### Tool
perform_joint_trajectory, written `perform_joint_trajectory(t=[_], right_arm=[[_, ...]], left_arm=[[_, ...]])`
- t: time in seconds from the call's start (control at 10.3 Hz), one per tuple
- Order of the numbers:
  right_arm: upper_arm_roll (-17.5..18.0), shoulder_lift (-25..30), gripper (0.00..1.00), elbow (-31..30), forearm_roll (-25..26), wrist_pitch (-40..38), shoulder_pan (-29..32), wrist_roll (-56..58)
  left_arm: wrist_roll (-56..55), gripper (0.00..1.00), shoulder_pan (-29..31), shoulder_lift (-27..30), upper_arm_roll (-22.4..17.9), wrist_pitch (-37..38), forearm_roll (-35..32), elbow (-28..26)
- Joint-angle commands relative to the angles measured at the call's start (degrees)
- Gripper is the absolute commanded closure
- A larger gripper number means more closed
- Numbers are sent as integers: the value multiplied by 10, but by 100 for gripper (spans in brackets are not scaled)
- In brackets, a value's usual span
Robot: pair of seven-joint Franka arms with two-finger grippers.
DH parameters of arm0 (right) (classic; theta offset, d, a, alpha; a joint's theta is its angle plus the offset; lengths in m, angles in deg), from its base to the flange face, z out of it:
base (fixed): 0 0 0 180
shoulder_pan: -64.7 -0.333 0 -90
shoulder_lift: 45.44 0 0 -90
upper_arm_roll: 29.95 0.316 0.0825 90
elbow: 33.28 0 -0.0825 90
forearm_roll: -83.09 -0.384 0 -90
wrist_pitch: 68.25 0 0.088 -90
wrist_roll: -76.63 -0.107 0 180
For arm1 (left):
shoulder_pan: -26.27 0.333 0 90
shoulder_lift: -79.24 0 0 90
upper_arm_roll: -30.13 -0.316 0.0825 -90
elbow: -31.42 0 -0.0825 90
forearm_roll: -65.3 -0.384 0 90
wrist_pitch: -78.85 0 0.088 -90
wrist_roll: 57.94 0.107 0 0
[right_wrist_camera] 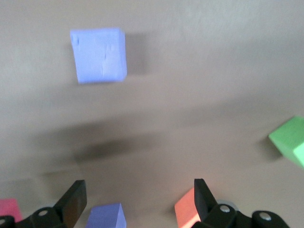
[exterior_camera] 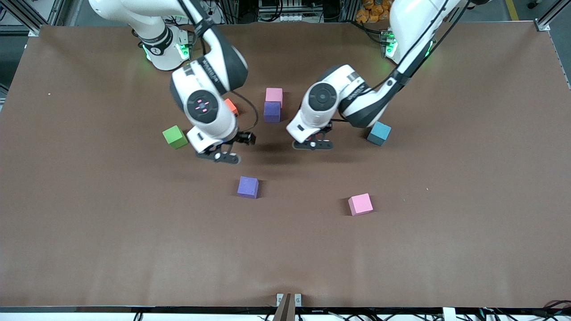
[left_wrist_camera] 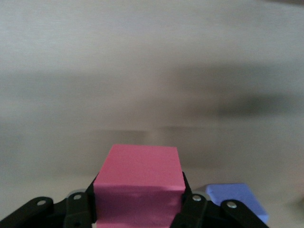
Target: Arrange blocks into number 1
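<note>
My left gripper point(left_wrist_camera: 140, 192) is shut on a pink block point(left_wrist_camera: 137, 164) and hangs over the middle of the table point(exterior_camera: 312, 143); the hand hides that block in the front view. A light pink block point(exterior_camera: 274, 95) touches a purple block point(exterior_camera: 272, 111) just nearer the front camera. Another purple block point(exterior_camera: 248, 187) point(right_wrist_camera: 98, 54) and another light pink block point(exterior_camera: 360, 204) lie apart, nearer the camera. My right gripper point(exterior_camera: 223, 155) point(right_wrist_camera: 138, 199) is open and holds nothing, over bare table between the green cube and the nearer purple block.
A green cube point(exterior_camera: 175, 136) point(right_wrist_camera: 289, 140) lies toward the right arm's end. An orange cube point(exterior_camera: 230, 106) point(right_wrist_camera: 185, 211) sits partly under the right arm. A light blue cube point(exterior_camera: 379, 133) rests beside the left arm. Brown table point(exterior_camera: 446, 245) stretches wide toward the camera.
</note>
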Motion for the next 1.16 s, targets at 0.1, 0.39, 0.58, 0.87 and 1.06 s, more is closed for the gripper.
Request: perform_joint_trajectory(t=[0.1, 0.39, 0.58, 0.87, 1.06], right_arm=[[4, -97, 0, 97, 2, 26, 5, 7], [4, -162, 0, 160, 3, 42, 12, 57], [5, -189, 0, 158, 3, 113, 16, 78], [5, -220, 0, 161, 4, 141, 18, 91], [5, -233, 0, 161, 4, 143, 18, 92]], left_arm=[[-105, 100, -103, -68, -47, 6, -51, 80], [-144, 100, -172, -103, -89, 1, -50, 126], [-154, 100, -176, -111, -90, -13, -52, 134], [-169, 100, -194, -123, -99, -38, -52, 134], [-173, 100, -211, -124, -110, -40, -52, 134]])
